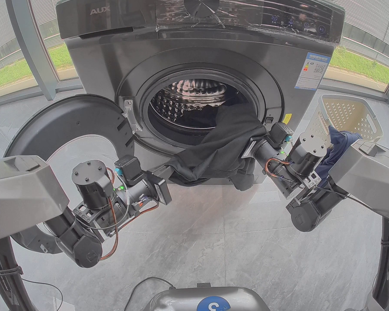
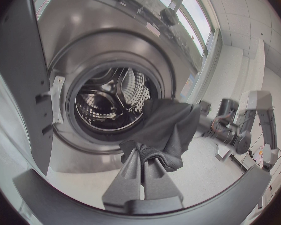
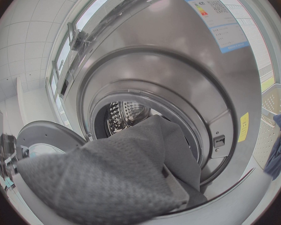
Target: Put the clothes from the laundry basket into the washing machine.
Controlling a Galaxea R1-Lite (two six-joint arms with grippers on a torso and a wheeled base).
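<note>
Black garment [image 1: 220, 143] hangs from the washing machine [image 1: 116, 65] mouth, a corner pinched between left gripper [image 2: 142, 156] fingers; whether the cloth-covered right gripper [image 1: 249, 147] holds it, I cannot tell.

I count one washing machine [image 1: 116, 65], one door [image 1: 69, 122], one control dial [image 1: 201, 1], one laundry basket [image 1: 348, 115]. Garments, two: black garment [image 1: 220, 145], blue garment [image 1: 338, 145]. Stickers, two: blue-edged sticker [image 1: 312, 71], yellow sticker [image 1: 287, 118].

Left gripper [image 2: 142, 153] jaws clamped on black knit garment [image 2: 170, 125] hem; cloth drapes out of grey steel washing machine [image 2: 93, 44] drum mouth.
</note>
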